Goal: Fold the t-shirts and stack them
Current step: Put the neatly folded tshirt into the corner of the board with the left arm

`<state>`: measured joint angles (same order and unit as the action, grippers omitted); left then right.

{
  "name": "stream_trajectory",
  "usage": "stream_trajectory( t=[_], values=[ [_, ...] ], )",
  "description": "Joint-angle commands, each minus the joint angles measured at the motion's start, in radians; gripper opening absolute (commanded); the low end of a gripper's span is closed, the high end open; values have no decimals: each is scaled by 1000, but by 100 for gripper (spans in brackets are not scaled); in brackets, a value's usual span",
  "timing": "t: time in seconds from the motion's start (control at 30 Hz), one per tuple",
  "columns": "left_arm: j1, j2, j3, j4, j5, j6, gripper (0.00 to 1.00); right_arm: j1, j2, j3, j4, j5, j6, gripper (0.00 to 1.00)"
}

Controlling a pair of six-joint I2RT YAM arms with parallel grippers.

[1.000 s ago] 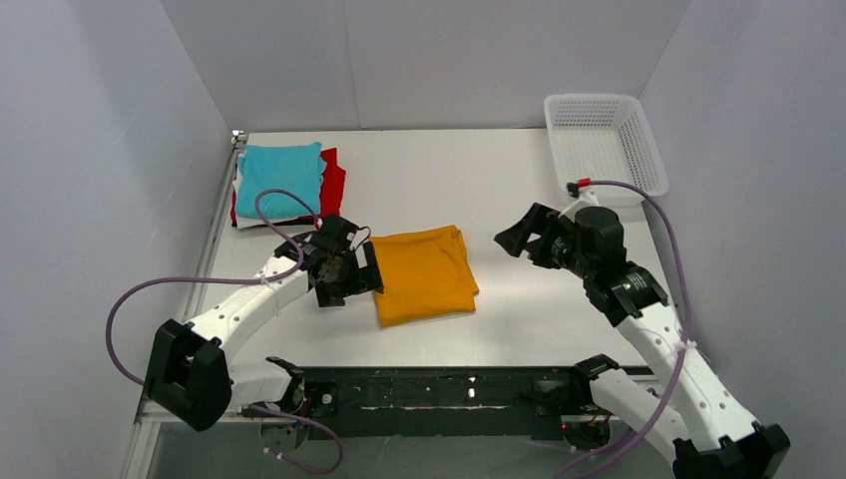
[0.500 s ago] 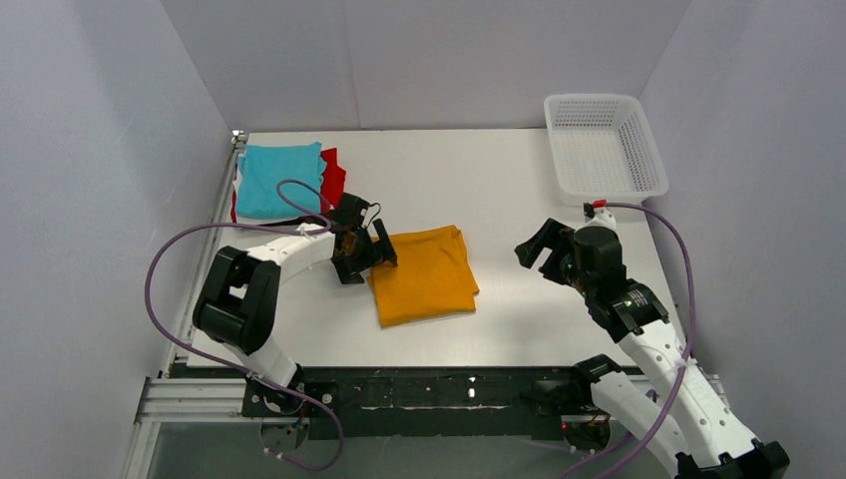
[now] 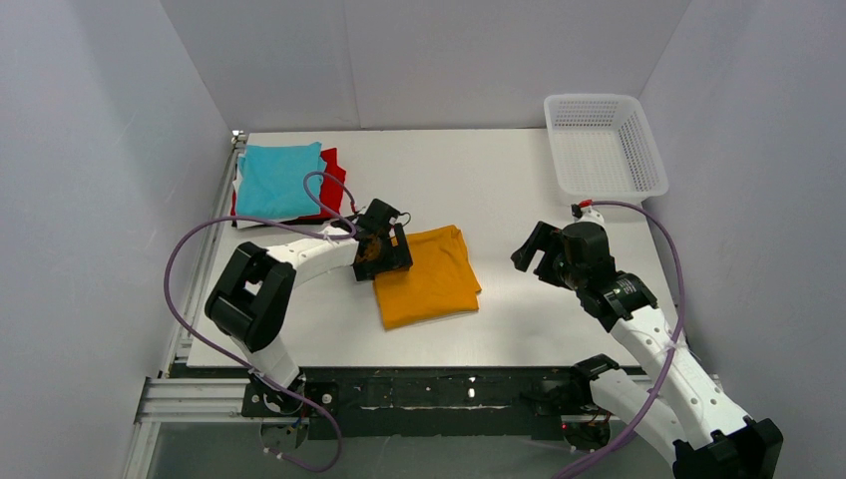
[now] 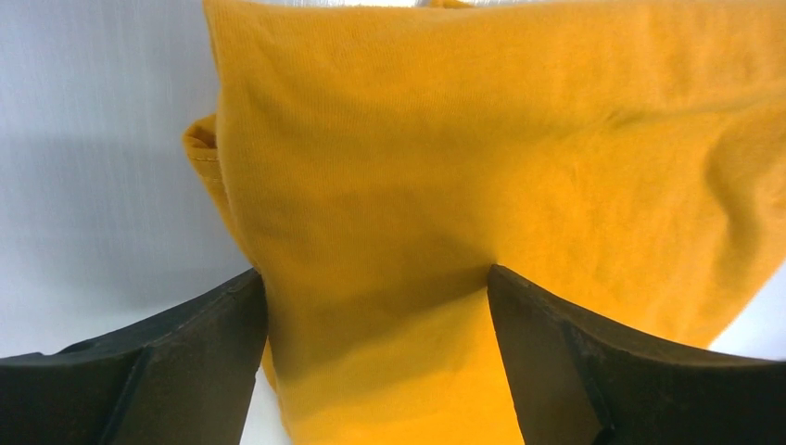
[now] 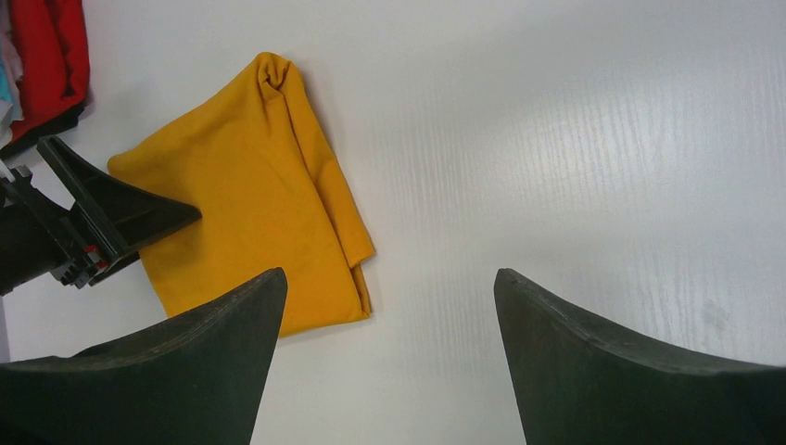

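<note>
The folded mustard-orange t-shirt [image 3: 434,274] lies flat mid-table; it also shows in the left wrist view [image 4: 463,167] and the right wrist view [image 5: 250,213]. My left gripper [image 3: 387,249] is at its far left corner, jaws open and straddling the cloth edge [image 4: 375,278]. My right gripper [image 3: 539,251] is open and empty above bare table to the shirt's right [image 5: 389,278]. At the far left is a stack of folded shirts: turquoise [image 3: 281,178] on top, red [image 3: 334,185] beneath, white and black edges showing under them.
A white mesh basket [image 3: 596,99] stands at the far right corner. The left wall and a metal rail run close beside the stack. The left arm's purple cable [image 3: 200,239] loops over the table's left side.
My left gripper has moved right and away from me, from beside the shirt's left edge onto its far left corner. My right gripper has drawn back slightly to the right.
</note>
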<state>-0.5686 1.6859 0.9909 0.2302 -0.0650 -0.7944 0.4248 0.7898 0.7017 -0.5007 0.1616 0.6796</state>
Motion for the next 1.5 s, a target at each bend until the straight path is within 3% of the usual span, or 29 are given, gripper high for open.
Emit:
stream_trajectory(
  t=[0.0,0.3,0.47,0.53,0.77,0.97,1.13,1.37,1.47],
  values=[
    [-21,111,3,-221,-96,-14,80,-5,10,5,15,9,-15,91],
    [-70,229,91,-292,-182,-54,55,-6,7,0,2,12,-18,91],
    [-89,288,140,-299,-172,-66,21,-6,-4,-9,-2,22,-20,91],
    [-91,306,168,-308,-175,-50,0,-5,-7,-8,-9,26,-25,91],
    [-90,254,268,-367,-287,176,0,-7,-24,-11,-17,49,-51,91],
    [-91,216,403,-504,-501,359,0,-7,-12,2,-9,92,-98,90],
    [-73,198,426,-465,-604,506,0,-8,31,18,-5,102,-131,90],
    [13,153,450,-337,-640,733,0,-9,106,61,-8,102,-177,90],
    [77,144,496,-345,-618,751,0,-9,131,77,-8,102,-187,90]
  ],
)
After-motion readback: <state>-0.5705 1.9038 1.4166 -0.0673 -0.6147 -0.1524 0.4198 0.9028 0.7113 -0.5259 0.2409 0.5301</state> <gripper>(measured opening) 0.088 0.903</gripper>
